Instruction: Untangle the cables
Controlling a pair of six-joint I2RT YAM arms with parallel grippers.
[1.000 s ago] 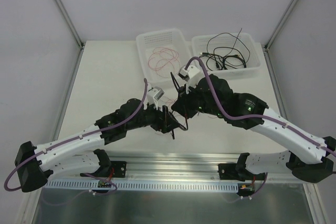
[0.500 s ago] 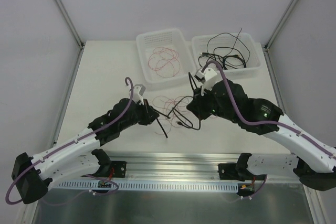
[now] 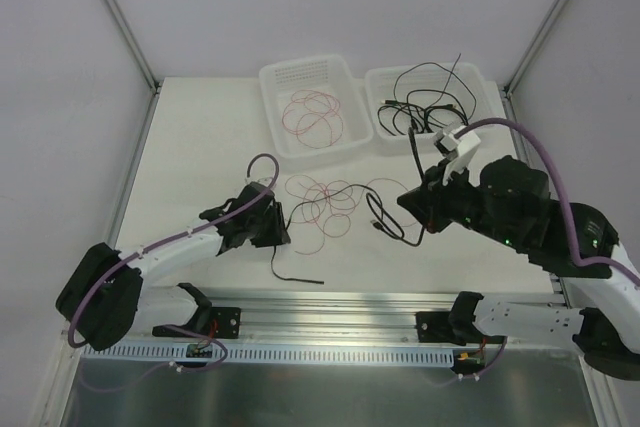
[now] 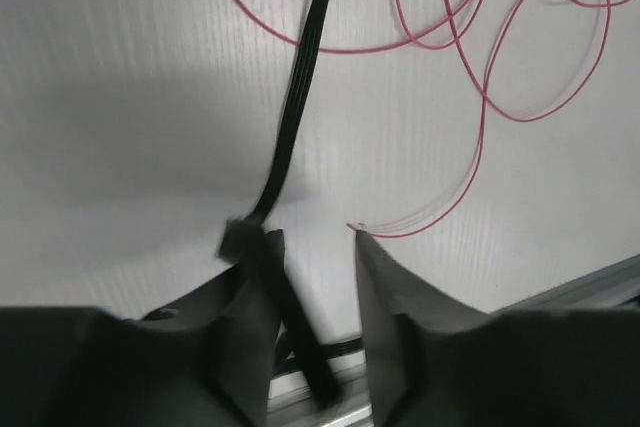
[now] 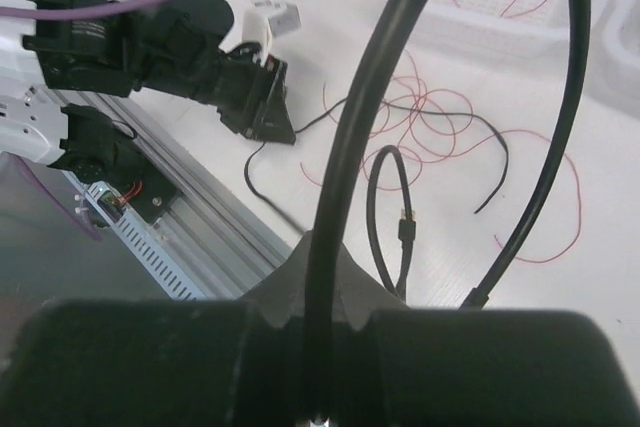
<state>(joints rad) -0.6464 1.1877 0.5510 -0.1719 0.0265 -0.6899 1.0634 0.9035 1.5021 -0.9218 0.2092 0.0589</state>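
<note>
A tangle of fine red wires (image 3: 325,202) lies mid-table. A thin black cable (image 3: 276,259) runs from them toward the front edge. My left gripper (image 3: 280,235) sits low over it. In the left wrist view that gripper (image 4: 312,239) is open, and the black cable (image 4: 290,117) passes along its left finger, with a red wire (image 4: 480,97) beyond. My right gripper (image 3: 412,209) is shut on a thicker black cable (image 3: 385,225) that loops left of it. In the right wrist view the held cable (image 5: 350,127) rises from the shut gripper (image 5: 322,247).
Two white bins stand at the back: the left bin (image 3: 300,69) holds red wire loops, the right bin (image 3: 482,127) holds black cables. An aluminium rail (image 3: 330,302) runs along the table's front edge. Frame posts rise at both back corners.
The arms have drawn apart: the right gripper moved right with the thick black cable, pulling it off the red wires. The left gripper pulled back left, closed briefly, then opened.
</note>
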